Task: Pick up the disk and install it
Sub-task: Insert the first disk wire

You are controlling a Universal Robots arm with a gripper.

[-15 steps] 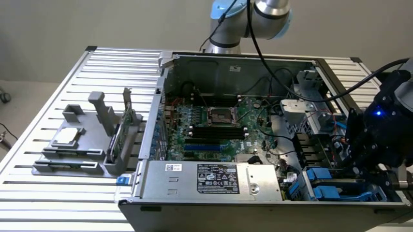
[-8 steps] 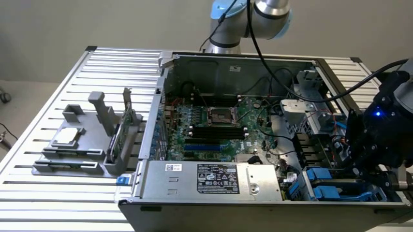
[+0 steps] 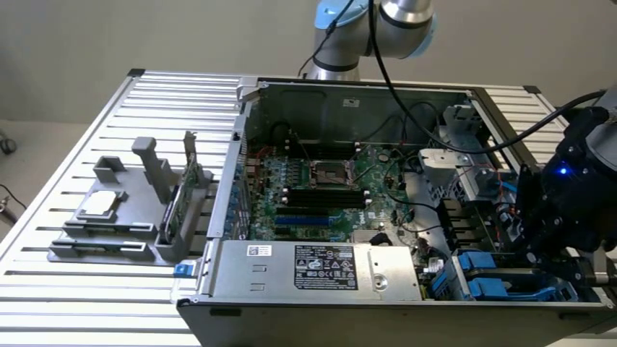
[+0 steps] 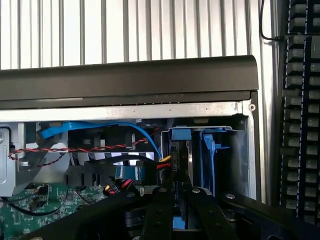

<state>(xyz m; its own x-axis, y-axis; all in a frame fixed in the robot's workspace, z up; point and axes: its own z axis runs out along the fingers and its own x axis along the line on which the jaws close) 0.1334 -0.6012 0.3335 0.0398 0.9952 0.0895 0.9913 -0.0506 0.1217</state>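
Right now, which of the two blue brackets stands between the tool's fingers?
The blue bracket next to the red and yellow wires, holding the disk; the other blue bracket stands beside the case wall, outside the tool.

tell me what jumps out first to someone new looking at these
The open grey metal computer case with its green motherboard sits mid-table. At the exterior view's right, the black end effector reaches into the drive bay, its fingers closed around the silver-grey disk in a blue plastic bracket.
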